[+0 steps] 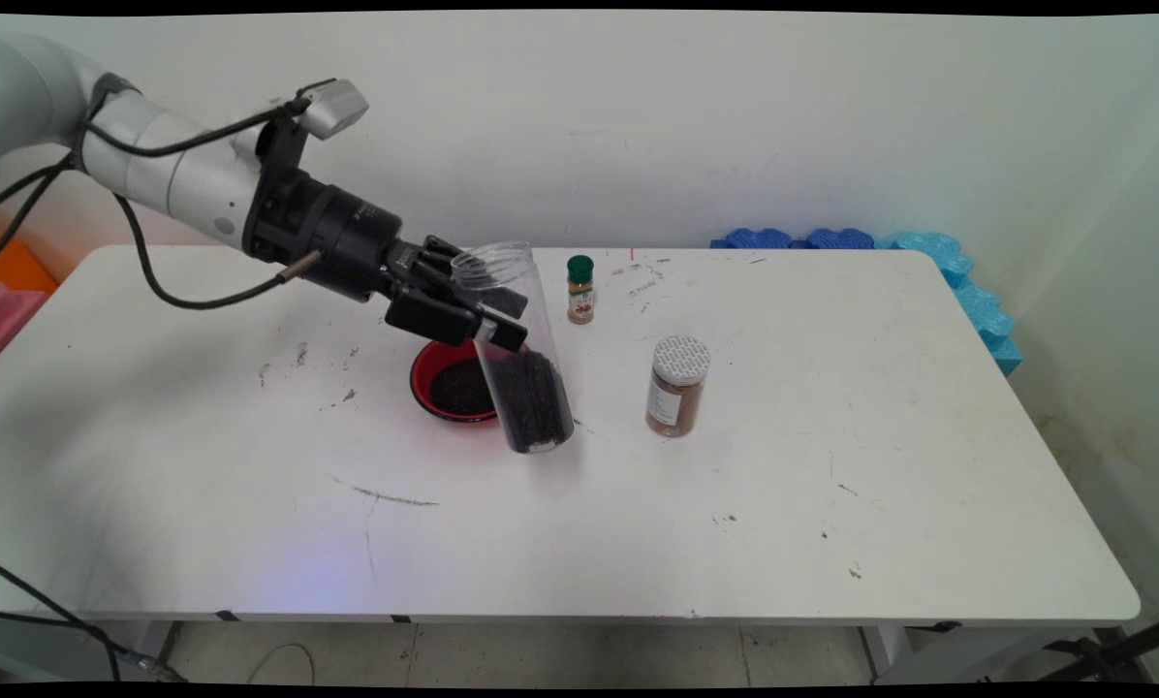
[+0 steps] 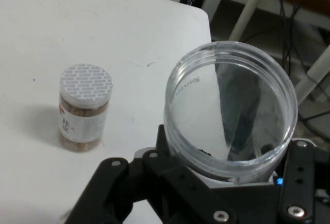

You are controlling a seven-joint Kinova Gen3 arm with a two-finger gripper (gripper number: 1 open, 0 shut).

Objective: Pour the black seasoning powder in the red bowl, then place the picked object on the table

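On the table point(image 1: 831, 485), the bowl point(image 1: 434, 383) sits just left of and behind the tilted open jar point(image 1: 526, 388), with the capped jar point(image 1: 678, 386) to its right and the small bottle point(image 1: 580, 289) behind.

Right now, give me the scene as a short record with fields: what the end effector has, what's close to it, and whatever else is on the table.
end effector: shut on the clear jar
clear jar: open-topped, tilted, partly filled with dark grains, its base above the table
red bowl: just behind and left of the jar, holding dark grains
brown spice jar: upright, white lid, right of the clear jar, apart from it
small green-capped bottle: upright, farther back
white table: scuffed with dark marks
blue foam pieces: along the far right edge
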